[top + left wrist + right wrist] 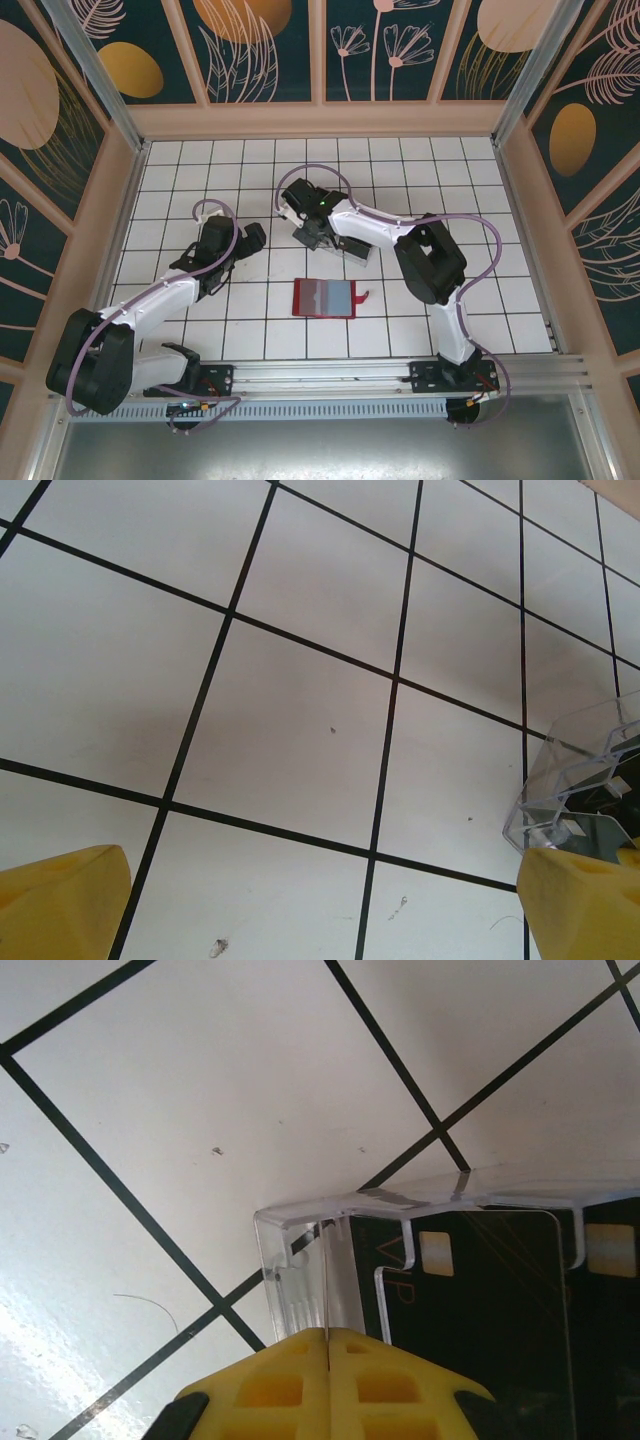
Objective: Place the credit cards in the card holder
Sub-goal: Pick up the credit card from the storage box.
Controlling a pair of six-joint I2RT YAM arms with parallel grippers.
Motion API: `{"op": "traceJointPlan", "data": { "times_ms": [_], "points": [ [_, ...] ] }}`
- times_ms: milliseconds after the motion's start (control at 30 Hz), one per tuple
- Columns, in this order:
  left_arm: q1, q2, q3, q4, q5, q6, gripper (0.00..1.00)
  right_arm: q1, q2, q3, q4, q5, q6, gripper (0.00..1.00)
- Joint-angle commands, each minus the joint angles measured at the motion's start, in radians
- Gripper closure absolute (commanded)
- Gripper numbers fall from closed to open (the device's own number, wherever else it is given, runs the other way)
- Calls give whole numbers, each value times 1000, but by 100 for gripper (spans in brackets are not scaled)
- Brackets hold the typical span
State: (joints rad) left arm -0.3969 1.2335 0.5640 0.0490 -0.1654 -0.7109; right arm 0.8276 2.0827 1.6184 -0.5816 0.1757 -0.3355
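Red card holder (325, 298) lies open, centre-near on the tiled table (450, 300); right gripper (312, 236) meets the clear rack (352, 249) beyond. Left gripper (320, 880) gapes wide, empty. Right fingers (280, 1392) pressed together beside racked black credit cards (480, 1320); any grip unclear.

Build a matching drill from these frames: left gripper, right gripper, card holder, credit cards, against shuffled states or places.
Column 1:
1. left gripper
2. right gripper
3. card holder
4. credit cards

Column 2:
A. lying open and flat on the tiles
B. shut, at the end of the clear rack
C. black, sitting in the clear rack
D. open over bare tiles

Pairs: 1-D, 2-B, 3-A, 4-C
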Motion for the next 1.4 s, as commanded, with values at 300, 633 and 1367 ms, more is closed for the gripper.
{"op": "traceJointPlan", "data": {
  "times_ms": [300,633,1367],
  "points": [
    [7,4,-4,18,4,-3,1,-37,8,5,-18,-23,-10,86],
    [7,6,-3,23,7,-1,1,-48,1,5,-13,-61,-26,100],
    [7,12,35,-2,32,43,1,-13,-110,96,-34,-48,-34,100]
  ]
}}
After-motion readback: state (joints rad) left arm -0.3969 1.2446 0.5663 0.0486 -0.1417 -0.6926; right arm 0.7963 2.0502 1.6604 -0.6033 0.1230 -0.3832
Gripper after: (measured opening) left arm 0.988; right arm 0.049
